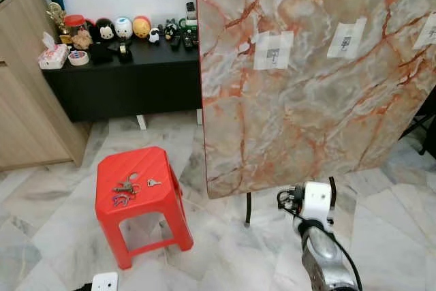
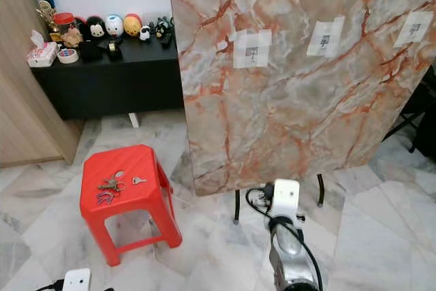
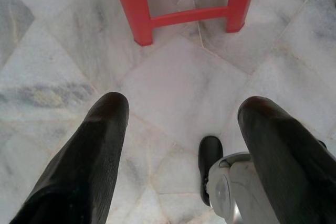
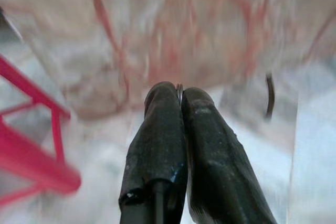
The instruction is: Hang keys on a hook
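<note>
Two black fingers of the right gripper (image 4: 178, 95) are pressed together, a thin sliver of metal seemingly pinched at their tips, too small to identify. The left gripper (image 3: 181, 114) is spread wide above the floor (image 3: 178, 77), near the stool (image 1: 133, 185). On the stool's seat the keys (image 1: 127, 187) are seen, with a single key (image 1: 153, 182) just beside them. They are judged light, stiff, jangly and slippery; the ring is best pinched. Behind the stool, a marble panel (image 1: 306, 80) carries small hooks (image 1: 274, 52).

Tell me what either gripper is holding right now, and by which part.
Probably a thin bit of metal. The right gripper has its fingers pressed together, a thin sliver between the tips that cannot be identified. The left gripper is open over the floor. The keys lie on the red stool.
</note>
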{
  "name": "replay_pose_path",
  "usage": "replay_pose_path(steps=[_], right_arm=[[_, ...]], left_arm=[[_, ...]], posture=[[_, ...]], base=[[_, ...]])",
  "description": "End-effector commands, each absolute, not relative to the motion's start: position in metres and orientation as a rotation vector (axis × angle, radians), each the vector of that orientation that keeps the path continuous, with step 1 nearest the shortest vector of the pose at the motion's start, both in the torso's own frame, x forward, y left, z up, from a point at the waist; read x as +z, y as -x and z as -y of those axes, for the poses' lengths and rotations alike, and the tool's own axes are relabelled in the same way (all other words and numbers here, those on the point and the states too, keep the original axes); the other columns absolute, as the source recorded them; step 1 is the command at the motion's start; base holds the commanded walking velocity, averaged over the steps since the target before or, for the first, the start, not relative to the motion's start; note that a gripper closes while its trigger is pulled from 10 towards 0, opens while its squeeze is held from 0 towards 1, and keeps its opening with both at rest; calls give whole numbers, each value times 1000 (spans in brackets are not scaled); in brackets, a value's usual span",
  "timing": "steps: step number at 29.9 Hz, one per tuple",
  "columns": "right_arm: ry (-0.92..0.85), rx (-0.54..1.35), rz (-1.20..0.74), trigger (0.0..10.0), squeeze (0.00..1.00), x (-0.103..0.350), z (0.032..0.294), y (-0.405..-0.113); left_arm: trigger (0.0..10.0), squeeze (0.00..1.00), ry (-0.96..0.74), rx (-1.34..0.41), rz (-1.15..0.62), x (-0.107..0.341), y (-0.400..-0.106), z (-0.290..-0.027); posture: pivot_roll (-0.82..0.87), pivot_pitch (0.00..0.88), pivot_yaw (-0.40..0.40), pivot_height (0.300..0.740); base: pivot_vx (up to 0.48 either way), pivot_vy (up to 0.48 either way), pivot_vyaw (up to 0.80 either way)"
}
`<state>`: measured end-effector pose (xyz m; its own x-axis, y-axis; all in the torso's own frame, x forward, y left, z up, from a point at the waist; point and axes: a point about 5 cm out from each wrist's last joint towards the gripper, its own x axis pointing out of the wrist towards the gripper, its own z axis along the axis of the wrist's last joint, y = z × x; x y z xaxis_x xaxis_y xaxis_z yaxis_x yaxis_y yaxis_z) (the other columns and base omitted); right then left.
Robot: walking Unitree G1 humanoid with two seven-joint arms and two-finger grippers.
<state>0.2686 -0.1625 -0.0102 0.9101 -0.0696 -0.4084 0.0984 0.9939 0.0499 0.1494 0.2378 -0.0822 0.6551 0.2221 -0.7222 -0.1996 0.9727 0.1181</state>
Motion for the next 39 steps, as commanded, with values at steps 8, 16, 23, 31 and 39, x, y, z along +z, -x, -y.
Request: replay_pose_path(steps=[8,16,23,31,39], right_arm=[[-129,-70,-401,10000,0,-9,164,-269],[-124,-60,-395,10000,0,-10,165,-269],[-126,-54,-381,10000,0,-8,164,-270],[-128,-35,-373,10000,0,-6,159,-273],[-133,-12,-364,10000,0,-5,155,-273]], left_arm=[[10000,0,-18,242,-833,-83,-146,-239],[10000,0,-7,233,-825,-83,-148,-238],[10000,0,-1,233,-830,-83,-148,-237],[10000,0,3,234,-832,-84,-147,-237],[10000,0,2,233,-832,-83,-147,-238]], posture=[[8,0,-19,740],[3,0,-14,740],[5,0,-17,740],[4,0,-16,740],[7,0,-15,740]], base=[[0,0,0],[0,0,0],[184,0,0],[292,0,0],[322,0,0]])
